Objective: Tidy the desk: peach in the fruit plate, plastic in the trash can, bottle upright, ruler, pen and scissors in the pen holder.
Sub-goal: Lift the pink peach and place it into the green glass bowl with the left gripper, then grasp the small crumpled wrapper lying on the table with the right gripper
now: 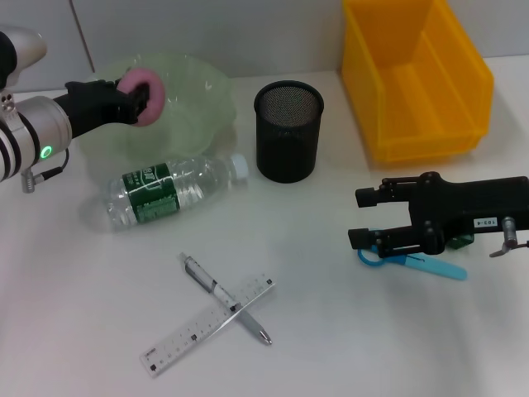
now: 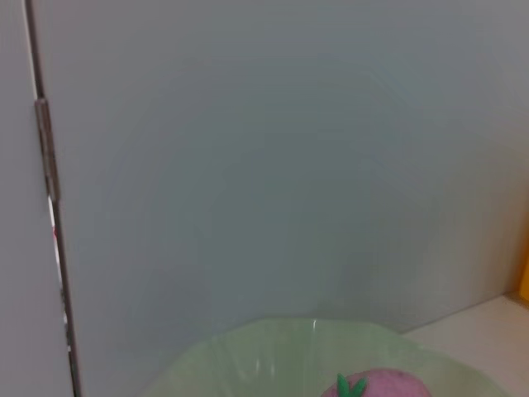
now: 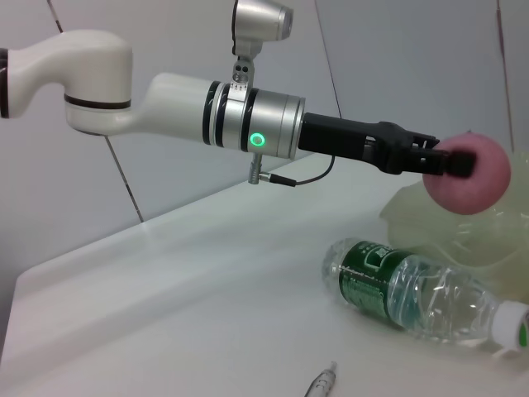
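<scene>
Left gripper (image 1: pixel 140 99): upper left of the head view, fingers clamped on the pink peach (image 1: pixel 147 97), held above the pale green fruit plate (image 1: pixel 202 91).
Right gripper (image 1: pixel 361 217): right of centre in the head view, low over the table (image 1: pixel 347 331), jaws spread apart, directly over the blue-handled scissors (image 1: pixel 430 266) lying flat.
Bottle (image 1: pixel 165 192): on its side just in front of the fruit plate, white cap toward the pen holder (image 1: pixel 287 131).
Pen holder: black mesh, upright, upper centre.
Trash can (image 1: pixel 417 78): yellow bin, upper right.
Pen (image 1: pixel 223 296) and ruler (image 1: pixel 208 323): lower centre, crossed, the pen lying over the ruler.
</scene>
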Controlling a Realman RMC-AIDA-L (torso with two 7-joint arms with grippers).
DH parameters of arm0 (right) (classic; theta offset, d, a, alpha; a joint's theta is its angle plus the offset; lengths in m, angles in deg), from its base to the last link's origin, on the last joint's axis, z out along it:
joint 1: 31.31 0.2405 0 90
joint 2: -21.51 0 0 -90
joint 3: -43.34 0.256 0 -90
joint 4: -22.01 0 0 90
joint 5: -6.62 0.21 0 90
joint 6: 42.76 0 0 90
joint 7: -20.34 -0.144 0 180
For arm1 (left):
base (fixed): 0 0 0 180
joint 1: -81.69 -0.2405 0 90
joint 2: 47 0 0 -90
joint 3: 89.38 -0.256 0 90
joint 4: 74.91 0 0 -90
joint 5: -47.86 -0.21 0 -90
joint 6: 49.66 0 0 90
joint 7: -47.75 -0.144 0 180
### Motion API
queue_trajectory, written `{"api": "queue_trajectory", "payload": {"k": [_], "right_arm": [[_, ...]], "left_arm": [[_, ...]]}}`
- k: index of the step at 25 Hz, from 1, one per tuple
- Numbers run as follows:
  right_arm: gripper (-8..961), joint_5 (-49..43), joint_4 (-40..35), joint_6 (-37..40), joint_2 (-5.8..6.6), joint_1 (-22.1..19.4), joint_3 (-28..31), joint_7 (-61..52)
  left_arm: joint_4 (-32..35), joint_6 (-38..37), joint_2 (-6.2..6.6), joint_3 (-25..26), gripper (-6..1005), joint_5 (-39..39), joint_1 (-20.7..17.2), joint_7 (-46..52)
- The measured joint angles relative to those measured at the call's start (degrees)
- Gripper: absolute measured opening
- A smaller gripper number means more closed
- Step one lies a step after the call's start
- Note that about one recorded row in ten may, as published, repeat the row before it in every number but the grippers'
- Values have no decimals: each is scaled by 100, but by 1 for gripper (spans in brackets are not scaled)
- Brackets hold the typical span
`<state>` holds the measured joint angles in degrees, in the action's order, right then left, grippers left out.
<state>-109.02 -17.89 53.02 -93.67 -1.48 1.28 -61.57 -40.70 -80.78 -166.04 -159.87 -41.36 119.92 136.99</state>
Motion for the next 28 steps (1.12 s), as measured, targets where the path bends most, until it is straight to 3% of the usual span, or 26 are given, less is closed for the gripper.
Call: {"api": "queue_trajectory", "payload": {"k": [3,8,18,22,24,25,26,28], "right_arm": [[716,-11,0,0,-2,-3,15,-1],[714,-10,0,2,-3,-24,15,-1],[711,0,0,3,-11,-42,-4,3],[709,2,0,3,-12,-52,11,4],[708,3,0,2,-12,-64,15,5],[708,4,0,-3,-9,-69,18,5],[708,5,0,-6,-5,-73,19,6],[707,7,0,-27,5,-74,22,4]], "left_arm": [[-2,16,15,-24,300,3,3,83],[-5,23,23,-28,516,7,-16,84],[-11,-16,30,-4,802,14,-35,83],[2,-45,30,0,803,30,-35,92],[210,-810,58,88,803,188,-179,180],[210,-810,58,88,803,188,-179,180],[396,-1373,79,189,804,260,-331,235],[396,-1373,79,189,804,260,-331,235]]}}
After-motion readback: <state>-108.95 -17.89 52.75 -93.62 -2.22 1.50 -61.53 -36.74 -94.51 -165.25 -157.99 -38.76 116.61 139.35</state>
